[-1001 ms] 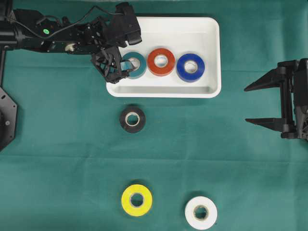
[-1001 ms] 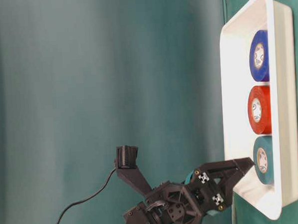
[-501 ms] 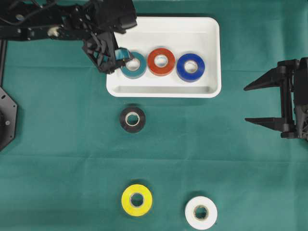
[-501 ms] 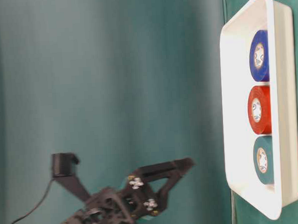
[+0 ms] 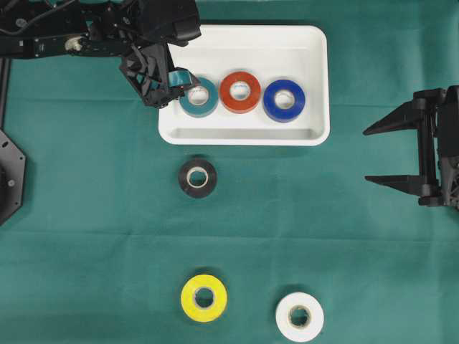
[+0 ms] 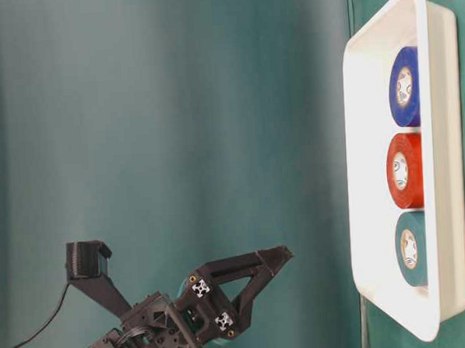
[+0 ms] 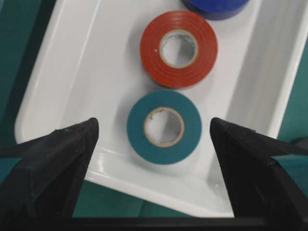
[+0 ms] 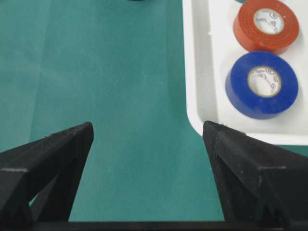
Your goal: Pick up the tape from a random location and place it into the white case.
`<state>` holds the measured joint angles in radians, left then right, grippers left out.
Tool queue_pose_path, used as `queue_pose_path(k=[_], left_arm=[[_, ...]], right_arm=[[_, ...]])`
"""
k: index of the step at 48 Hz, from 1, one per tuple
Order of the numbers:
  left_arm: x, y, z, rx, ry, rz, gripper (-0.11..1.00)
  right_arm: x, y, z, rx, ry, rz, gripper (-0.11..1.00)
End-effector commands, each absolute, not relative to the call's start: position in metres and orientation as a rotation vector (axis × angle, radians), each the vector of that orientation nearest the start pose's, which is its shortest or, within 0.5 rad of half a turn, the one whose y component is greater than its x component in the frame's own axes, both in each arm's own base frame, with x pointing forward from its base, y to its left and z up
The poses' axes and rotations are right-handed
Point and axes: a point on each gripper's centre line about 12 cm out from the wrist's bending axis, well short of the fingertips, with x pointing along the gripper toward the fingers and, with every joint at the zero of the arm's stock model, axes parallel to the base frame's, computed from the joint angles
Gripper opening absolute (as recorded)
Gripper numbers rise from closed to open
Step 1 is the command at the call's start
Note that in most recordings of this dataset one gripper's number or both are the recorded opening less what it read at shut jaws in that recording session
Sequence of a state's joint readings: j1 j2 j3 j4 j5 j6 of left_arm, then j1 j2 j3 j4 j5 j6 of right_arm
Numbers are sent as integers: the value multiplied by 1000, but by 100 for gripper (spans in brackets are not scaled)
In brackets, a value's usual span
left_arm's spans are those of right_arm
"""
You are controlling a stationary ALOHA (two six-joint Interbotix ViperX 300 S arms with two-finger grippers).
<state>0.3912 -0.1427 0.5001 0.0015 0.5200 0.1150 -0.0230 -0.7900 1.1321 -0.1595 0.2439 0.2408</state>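
The white case lies at the top centre and holds three tape rolls in a row: teal, red and blue. My left gripper hangs open and empty above the case's left end. In the left wrist view the teal roll lies flat below, between the spread fingers. In the table-level view this gripper is well clear of the case. My right gripper is open and empty over bare cloth, right of the case.
Three more rolls lie on the green cloth: black just below the case, yellow and white near the front edge. The right wrist view shows the case's corner with the red and blue rolls.
My left gripper has lifted up and back to the left, away from the teal roll, which stays in the case. The right arm has not moved.
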Motion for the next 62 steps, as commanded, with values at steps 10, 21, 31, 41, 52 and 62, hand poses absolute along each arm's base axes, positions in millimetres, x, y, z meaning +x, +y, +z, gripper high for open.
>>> queue_pose_path(k=[10,21,31,41,52,62], left_arm=[[355,89,247,-5,841,188,100],[366,46,249,26,805,86,100],[367,39,250,37,782,67,100],[365,38,250,38,782,66,100],[346,29,270,49,725,49,100],[311,15,296,65,597,21,100]], right_arm=[[215,-10,224,77,554,-84,87],[215,-10,225,77,553,-84,87],[214,-10,224,80,554,-84,87],[215,-10,226,80,551,-85,87],[214,-10,231,80,558,-90,87],[213,-10,235,77,541,-90,87]])
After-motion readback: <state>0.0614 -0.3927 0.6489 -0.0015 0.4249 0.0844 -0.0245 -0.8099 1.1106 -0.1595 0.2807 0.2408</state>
